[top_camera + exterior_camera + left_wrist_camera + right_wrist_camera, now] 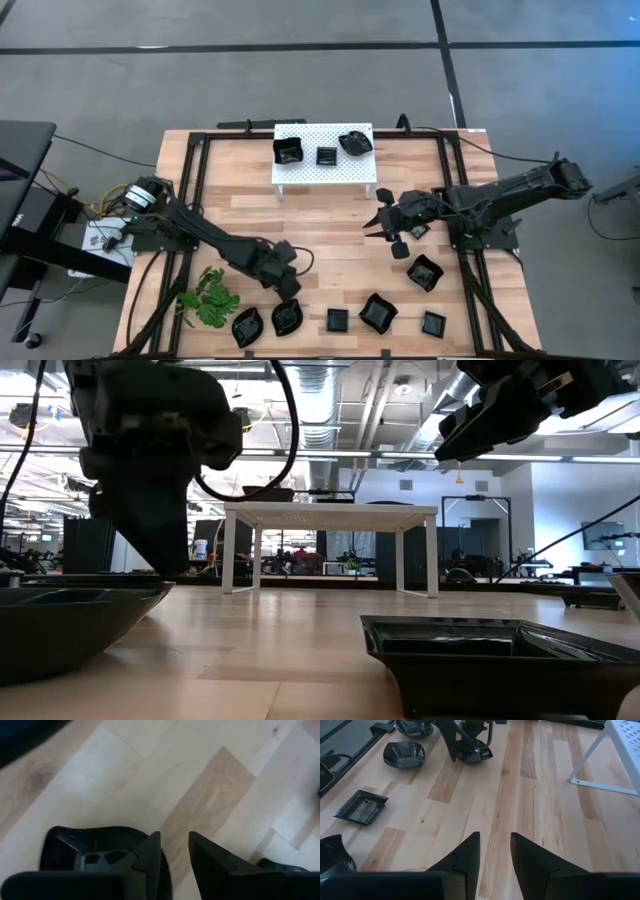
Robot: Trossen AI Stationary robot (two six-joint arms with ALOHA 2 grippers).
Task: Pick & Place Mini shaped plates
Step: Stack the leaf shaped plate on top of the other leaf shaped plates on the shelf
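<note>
L gripper (pixel 290 292) sat low at the table's near side, fingers (pixel 150 855) a narrow gap apart, nothing between them; one finger hung over the rim of a black dish (pixel 95 855), contact unclear. Beside it along the near edge ran a row of mini shaped plates: wavy one (pixel 247 326), square (pixel 338 320), another wavy (pixel 378 312), square (pixel 433 323). Plant sprig (pixel 209 297) lay just to its outer side.

R gripper (pixel 383 222) hovered over bare wood mid-table, fingers (pixel 465 857) also narrowly apart, empty. Open boards lay ahead of it, w/ the white platform (pixel 322 170) near, carrying three more dishes (pixel 326 155). A dish (pixel 425 271) lay near it toward the near edge.

Wrist view alone showed the finger gaps; low view showed the platform's legs (pixel 402 560) and the R gripper raised clear off the wood. No readable writing.
</note>
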